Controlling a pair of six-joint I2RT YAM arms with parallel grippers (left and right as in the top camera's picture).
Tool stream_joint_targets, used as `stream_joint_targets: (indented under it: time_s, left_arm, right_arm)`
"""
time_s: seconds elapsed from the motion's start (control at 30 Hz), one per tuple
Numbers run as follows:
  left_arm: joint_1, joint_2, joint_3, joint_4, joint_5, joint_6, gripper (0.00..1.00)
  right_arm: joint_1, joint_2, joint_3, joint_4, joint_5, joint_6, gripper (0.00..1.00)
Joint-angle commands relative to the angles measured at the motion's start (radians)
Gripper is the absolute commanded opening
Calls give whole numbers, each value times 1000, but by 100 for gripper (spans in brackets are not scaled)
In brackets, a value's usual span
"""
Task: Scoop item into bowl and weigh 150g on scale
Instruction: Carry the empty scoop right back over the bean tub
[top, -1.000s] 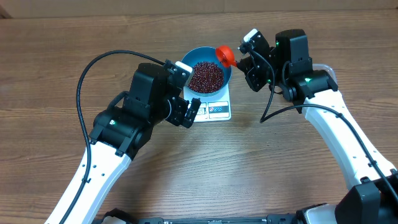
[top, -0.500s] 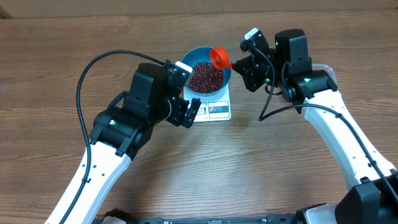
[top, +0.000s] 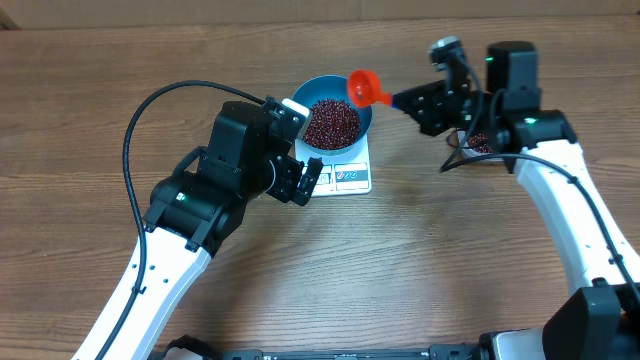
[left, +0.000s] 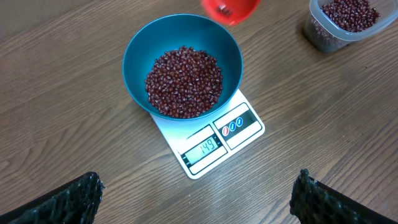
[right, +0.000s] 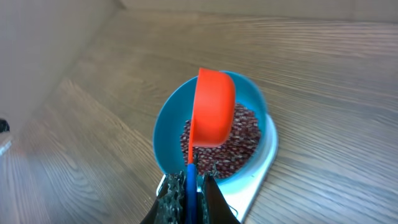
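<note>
The right arm has swung out to the right since a second ago, taking the scoop (top: 364, 88) with it. The scoop was over the beans (left: 184, 81) and now hangs at the right edge of the bowl (left: 140, 53). The left arm has not shifted.

The overhead view shows the right gripper (top: 408, 100) reaching in from the right, clamped shut on the scoop's handle. It also shows the left gripper (top: 308, 180) at the left edge of the scale (left: 249, 109), its jaws spread wide with nothing between them.

Only the left wrist view shows the whole display (left: 204, 148), which reads 149. It also gives a clear look at the tub (left: 317, 34) to the upper right, which has more beans in it. In the overhead view the right arm hides most of that tub.

The right wrist view looks along the blue handle (right: 191, 180), pinched between its two fingers. From here the orange-red cup of the scoop shows its outer side and covers part of the bowl.

The beans are small, glossy and dark red-brown. They lie in a loose mound across the bottom of the bowl, well below the rim. The blue bowl sits on the white scale, which rests on the wooden table (top: 450, 260).
</note>
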Motion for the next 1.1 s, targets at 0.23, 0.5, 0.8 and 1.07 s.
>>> stream_joint_targets:
  time_s: [0.23, 0.5, 0.8, 1.07]
  left_arm:
    - [4, 5, -6, 0, 6, 16, 100]
    - [4, 5, -6, 0, 6, 16, 100]
    - [4, 5, -6, 0, 6, 16, 100]
    - [4, 5, -6, 0, 6, 16, 100]
  right_arm:
    - [-240, -114, 29, -47, -42, 18, 4]
    - [-440, -188, 29, -175, 44, 5, 4]
    - [-472, -191, 29, -226, 44, -36, 4]
    - [-472, -191, 29, -265, 39, -35, 4]
